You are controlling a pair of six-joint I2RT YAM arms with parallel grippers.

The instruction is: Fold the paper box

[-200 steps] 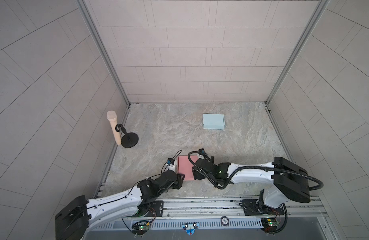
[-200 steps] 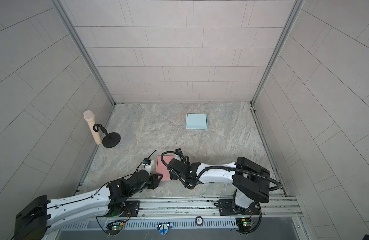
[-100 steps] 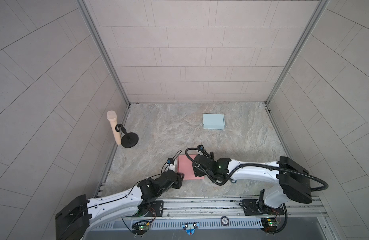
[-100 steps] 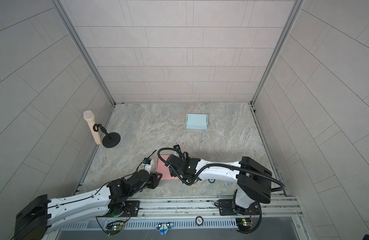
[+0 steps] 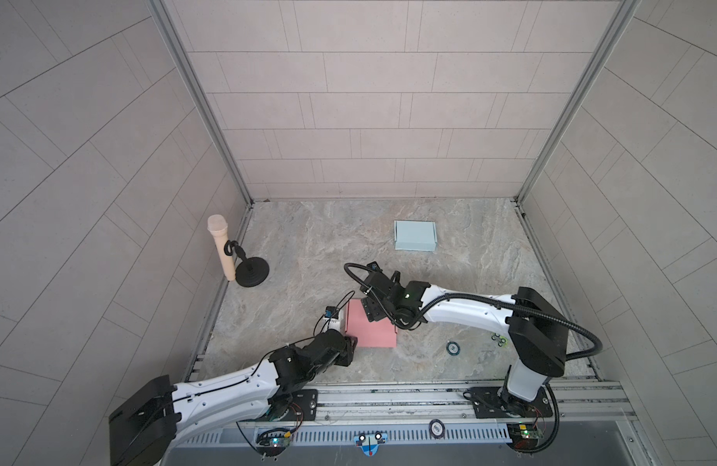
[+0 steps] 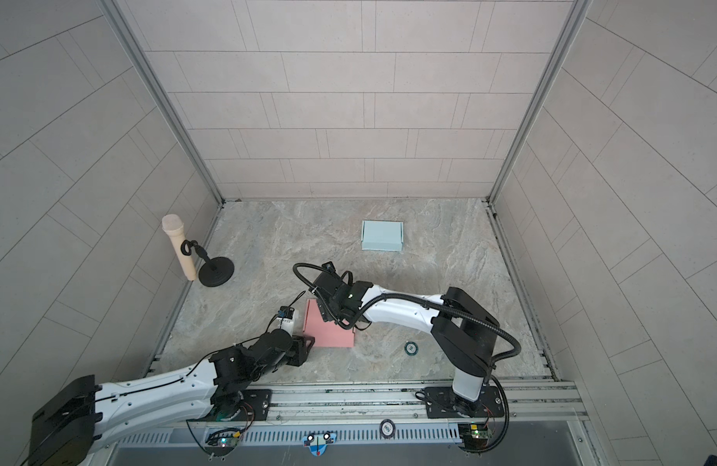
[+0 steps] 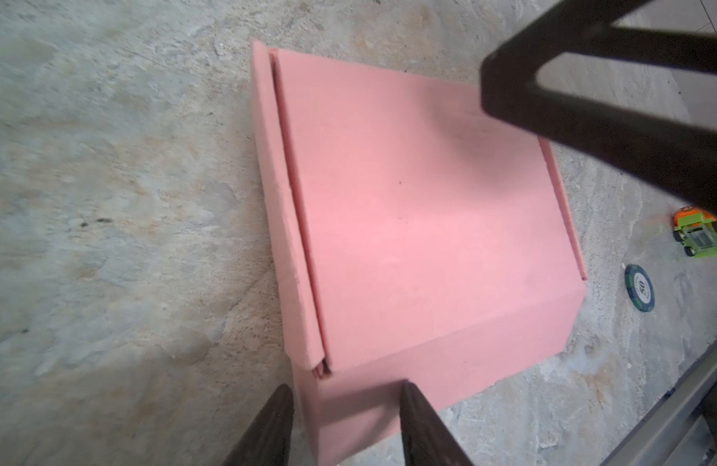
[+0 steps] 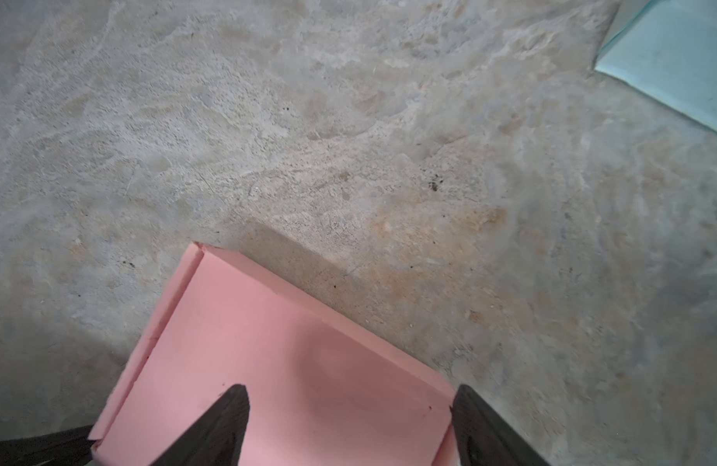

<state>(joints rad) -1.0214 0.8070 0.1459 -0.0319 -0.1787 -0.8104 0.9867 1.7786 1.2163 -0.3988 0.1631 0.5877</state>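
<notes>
Underneath, sees a marbled surface (image 5: 308, 258) walled in by pale tiles. Finds the pink paper box (image 5: 371, 331) next, lying flat near the front edge and a little left of the middle, lid down, with a narrow gap running along one side wall in the left wrist view. Spots a pale blue box (image 5: 415, 236) toward the back edge, just right of the middle, well apart from the pink one. Notes a beige microphone (image 5: 221, 246) clipped to a black stand (image 5: 252, 274) by the left edge.

Places the right claw (image 5: 371, 312) over the back right part of the pink lid, released, its fingers (image 8: 219, 427) spread wide above the cardboard; cannot tell whether the tips touch it. Places the left claw (image 5: 351, 345) at the box's front left corner, fingers (image 7: 268, 435) partly apart with that corner showing between them; cannot tell whether grasping the cardboard or merely flanking it.

Picks out a dark poker chip (image 5: 453, 347) flat near the front edge, right of the pink box and apart from it. Ends with a small green and orange toy car (image 5: 499, 339) beyond the chip, close to the right arm.
</notes>
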